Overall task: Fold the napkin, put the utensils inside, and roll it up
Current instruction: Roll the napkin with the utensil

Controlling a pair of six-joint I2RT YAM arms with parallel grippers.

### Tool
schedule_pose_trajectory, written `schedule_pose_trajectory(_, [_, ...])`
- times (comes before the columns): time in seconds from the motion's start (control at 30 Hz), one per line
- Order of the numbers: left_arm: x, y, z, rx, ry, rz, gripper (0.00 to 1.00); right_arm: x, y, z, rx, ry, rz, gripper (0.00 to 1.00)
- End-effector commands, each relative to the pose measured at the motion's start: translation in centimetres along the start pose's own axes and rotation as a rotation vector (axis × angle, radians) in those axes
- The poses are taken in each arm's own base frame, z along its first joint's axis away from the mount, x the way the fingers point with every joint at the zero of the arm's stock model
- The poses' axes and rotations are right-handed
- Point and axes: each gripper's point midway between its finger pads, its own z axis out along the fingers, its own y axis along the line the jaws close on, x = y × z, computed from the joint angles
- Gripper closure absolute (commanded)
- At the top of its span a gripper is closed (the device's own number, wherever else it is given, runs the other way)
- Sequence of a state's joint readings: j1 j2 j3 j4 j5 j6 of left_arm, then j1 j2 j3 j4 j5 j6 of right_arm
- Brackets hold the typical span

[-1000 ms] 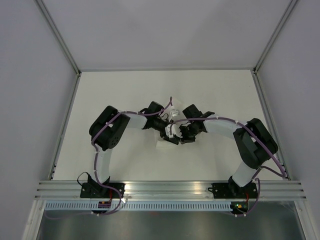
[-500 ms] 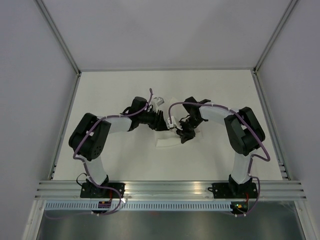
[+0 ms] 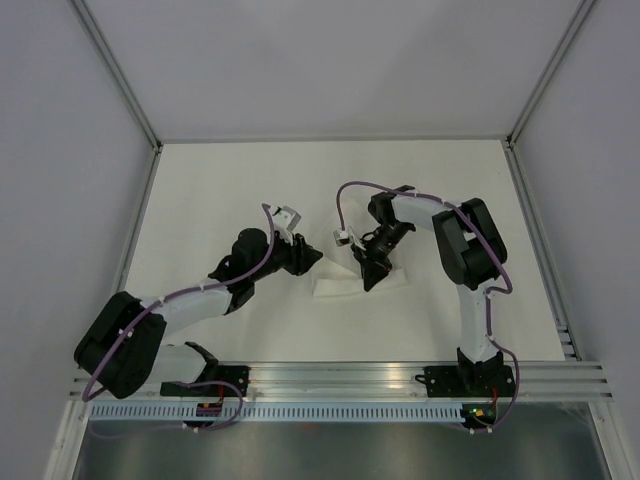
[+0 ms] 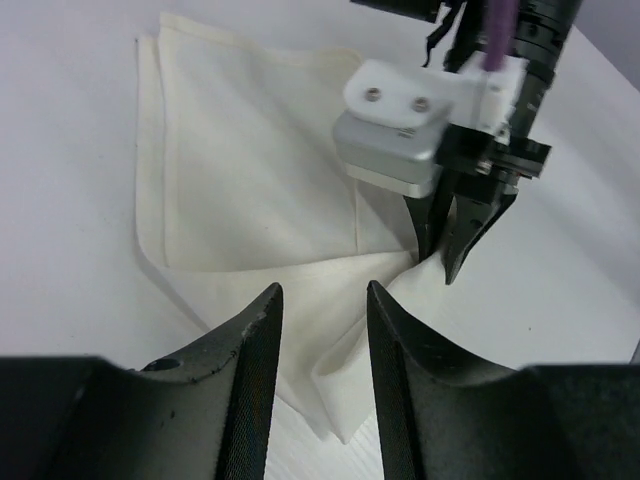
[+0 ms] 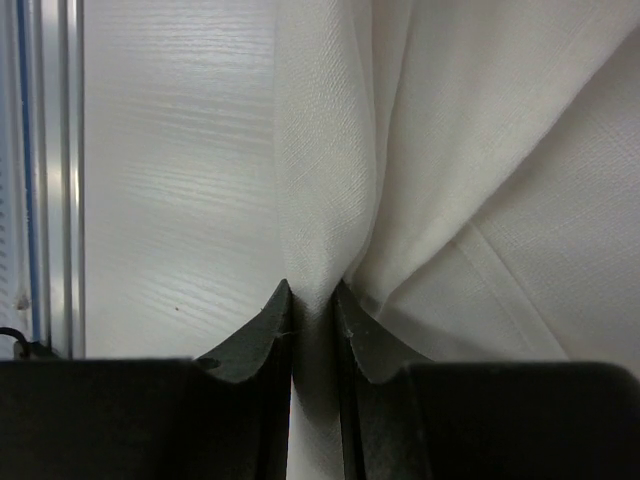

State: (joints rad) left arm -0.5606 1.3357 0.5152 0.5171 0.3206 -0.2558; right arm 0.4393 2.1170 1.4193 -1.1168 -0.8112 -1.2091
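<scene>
While the napkin [image 3: 335, 287] is lying on the table [image 3: 220, 200] between your two arms, your right gripper [image 3: 367, 282] is slanting down onto it and pinching it. Through the right wrist camera you are seeing that gripper [image 5: 313, 305] with its jaws narrowed to a slit, squeezing a raised ridge of the napkin [image 5: 480, 200] between them. The cloth is fanning out from the pinch in soft folds, a hemmed edge is running across the lower right, and the rail [image 5: 50, 150] is showing along the left of that view. Your left gripper [image 3: 312, 257] is hovering just beside the napkin's left end, its jaws standing moderately apart and gripping nothing. Through the left wrist camera you are looking between its fingers [image 4: 250, 380] at the napkin [image 4: 250, 170], which is lying in at least two layers: a flat hemmed panel is sitting on top at the far left, and a looser layer is bulging out below it toward the camera. In that same view the right gripper [image 4: 440, 258] is slanting in from the upper right at the panel's right edge, its tips biting into the cloth where it is rising into a crease. Whether anything is lying inside the folds, you cannot tell from these views.
</scene>
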Motion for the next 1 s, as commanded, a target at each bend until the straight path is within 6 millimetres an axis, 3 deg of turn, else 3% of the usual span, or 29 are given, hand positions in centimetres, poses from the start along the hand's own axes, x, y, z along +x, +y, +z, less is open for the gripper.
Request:
schedule_pose_trajectory(0.0, [-3.2, -1.0, -0.8, -0.071, -0.181, 0.152, 0.55, 5.1, 0.8, 1.8, -0.105, 0.149, 0.086, 0.84])
schedule_pose_trajectory(0.07, [-3.2, -1.6, -1.0, -0.109, -0.189, 0.262, 0.54, 5.2, 0.8, 1.8, -0.117, 0.146, 0.1, 0.85])
schedule_pose_trajectory(0.1, [-2.3, -3.4, -0.7, -0.074, -0.161, 0.31, 0.54, 5.1, 0.6, 1.7, -0.112, 0.143, 0.104, 0.85])
schedule_pose_trajectory(0.17, [-1.6, -3.8, -0.1, -0.101, -0.13, 0.423, 0.53, 5.2, 0.7, 1.7, -0.121, 0.142, 0.111, 0.85])
schedule_pose_trajectory(0.2, [-0.9, -5.5, 0.2, -0.07, -0.115, 0.465, 0.53, 5.2, 0.6, 1.7, -0.121, 0.142, 0.117, 0.84])
schedule_pose_trajectory(0.27, [0.2, -5.8, 0.8, -0.088, -0.07, 0.551, 0.52, 5.2, 0.5, 1.7, -0.123, 0.14, 0.123, 0.84])
schedule_pose_trajectory(0.33, [1.3, -7.4, 1.1, -0.068, -0.061, 0.635, 0.52, 5.1, 0.4, 1.7, -0.124, 0.133, 0.131, 0.85])
schedule_pose_trajectory(0.67, [6.9, -13.0, 4.7, 0.103, 0.053, 0.913, 0.48, 5.1, 0.2, 1.6, -0.124, 0.128, 0.148, 0.85])
schedule_pose_trajectory(0.83, [9.5, -13.6, 6.1, 0.148, 0.097, 0.963, 0.45, 5.2, 0.1, 1.6, -0.125, 0.127, 0.155, 0.85])
schedule_pose_trajectory(0.97, [10.5, -12.9, 6.8, 0.131, 0.113, 0.988, 0.42, 5.1, 0.0, 1.6, -0.126, 0.125, 0.157, 0.84])
